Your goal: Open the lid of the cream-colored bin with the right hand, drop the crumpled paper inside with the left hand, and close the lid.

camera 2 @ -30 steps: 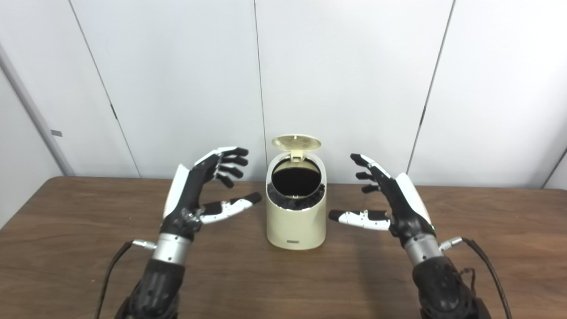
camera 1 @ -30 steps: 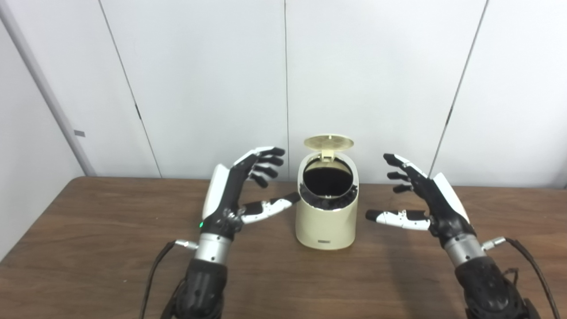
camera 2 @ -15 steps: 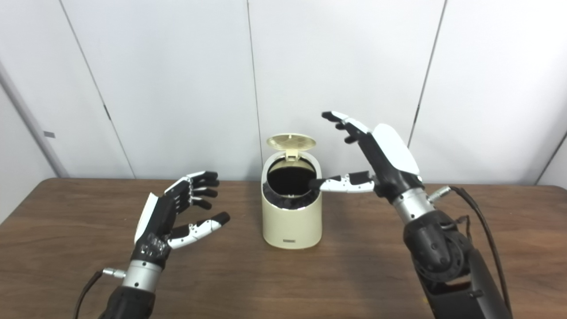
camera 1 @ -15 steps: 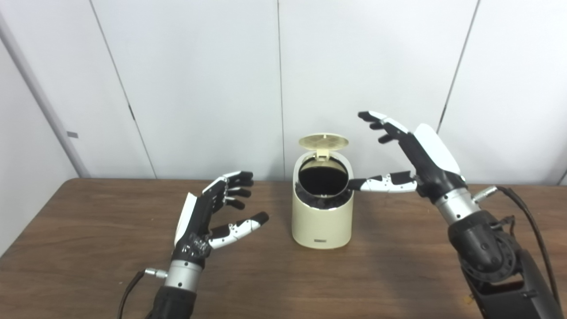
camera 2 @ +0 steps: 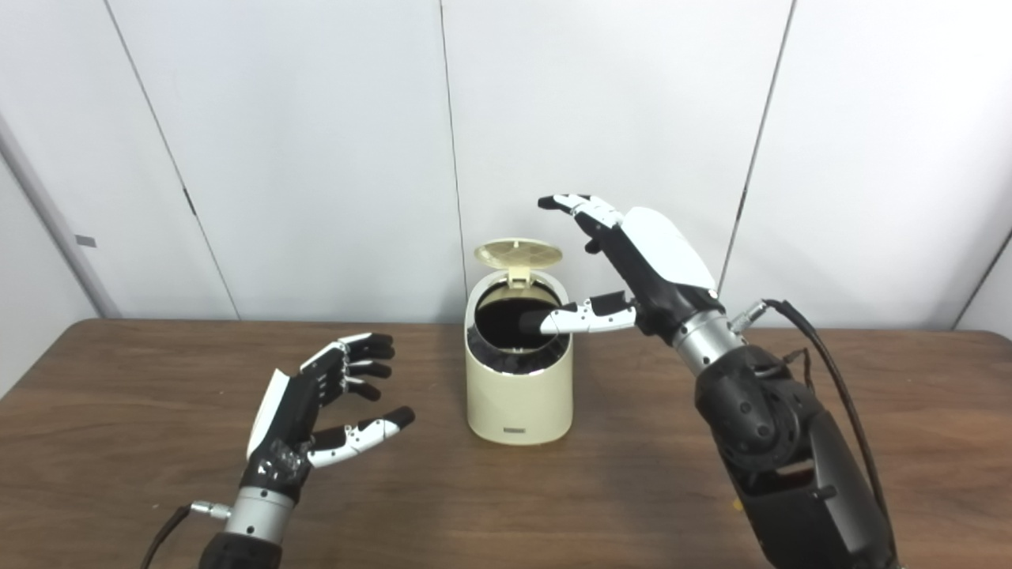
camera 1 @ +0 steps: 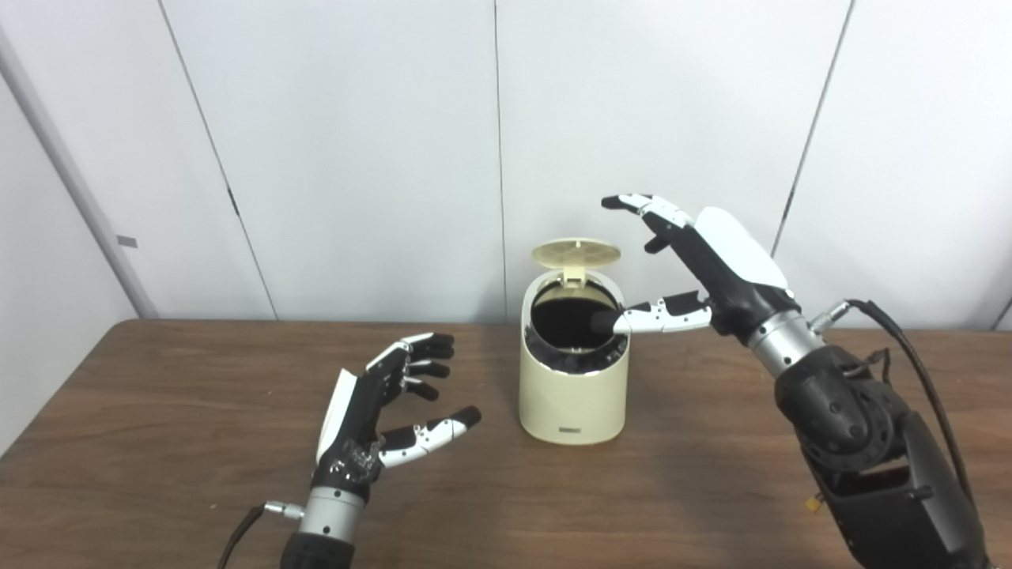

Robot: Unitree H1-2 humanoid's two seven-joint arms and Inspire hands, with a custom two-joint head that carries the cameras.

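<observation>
On brown wooden table (camera 1: 158,474), cream-colored plastic bin (camera 1: 572,395) has round lid (camera 1: 575,254) up; no crumpled paper visible; both left hand (camera 1: 371,415) and right hand (camera 1: 711,265) empty, fingers spread; closing remains.

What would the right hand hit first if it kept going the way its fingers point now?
Probably the raised lid of the cream-colored bin: the right hand points left, fingers just above and right of it. Depth is unclear; they might pass behind.
</observation>
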